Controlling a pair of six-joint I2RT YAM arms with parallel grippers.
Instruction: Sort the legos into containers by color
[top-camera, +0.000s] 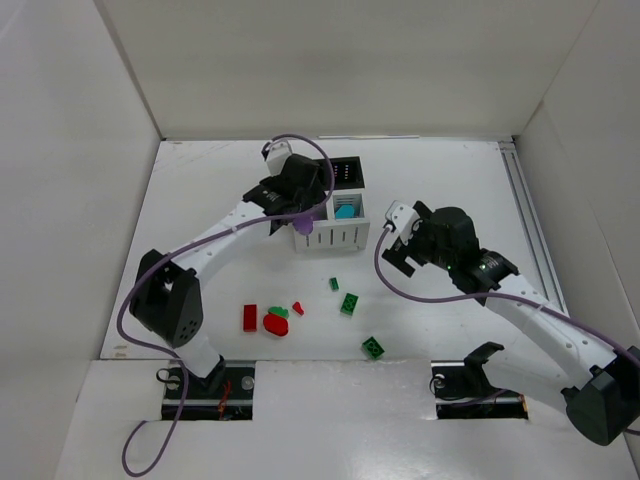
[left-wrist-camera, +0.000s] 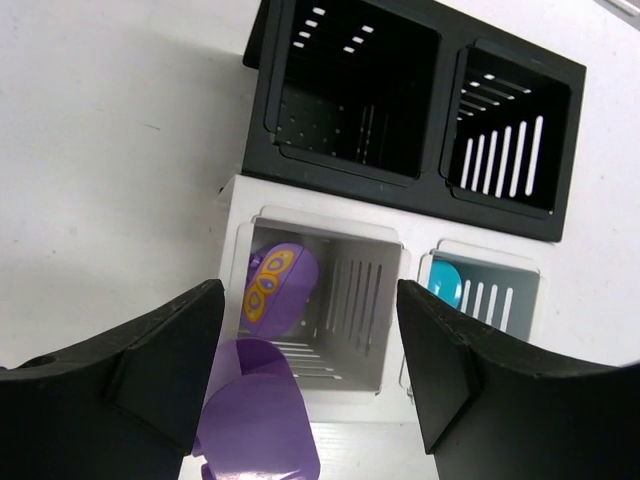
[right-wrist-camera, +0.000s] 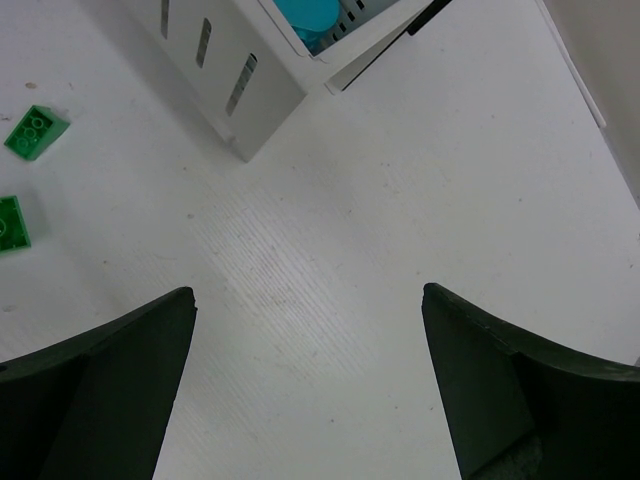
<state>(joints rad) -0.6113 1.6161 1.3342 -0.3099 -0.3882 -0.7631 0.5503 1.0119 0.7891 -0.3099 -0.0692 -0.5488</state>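
Observation:
The bin block (top-camera: 345, 235) stands at mid-table, two white compartments in front and two black (left-wrist-camera: 350, 90) behind. My left gripper (top-camera: 300, 203) hovers over the left white compartment (left-wrist-camera: 385, 300), jaws part open (left-wrist-camera: 310, 295). A loose purple piece (left-wrist-camera: 255, 420) lies by the left finger at the bin's front rim (top-camera: 304, 226); nothing grips it. A purple piece with yellow markings (left-wrist-camera: 275, 285) lies in that compartment. A cyan piece (left-wrist-camera: 445, 283) lies in the right white one. My right gripper (top-camera: 398, 245) is open and empty (right-wrist-camera: 308, 295) over bare table right of the bin.
On the near table lie a red brick (top-camera: 250, 317), a red rounded piece (top-camera: 275, 324), a small red piece (top-camera: 298, 308), and green pieces (top-camera: 334, 284), (top-camera: 349, 303), (top-camera: 373, 347). Two green bricks (right-wrist-camera: 35, 132) show left in the right wrist view. White walls enclose the table.

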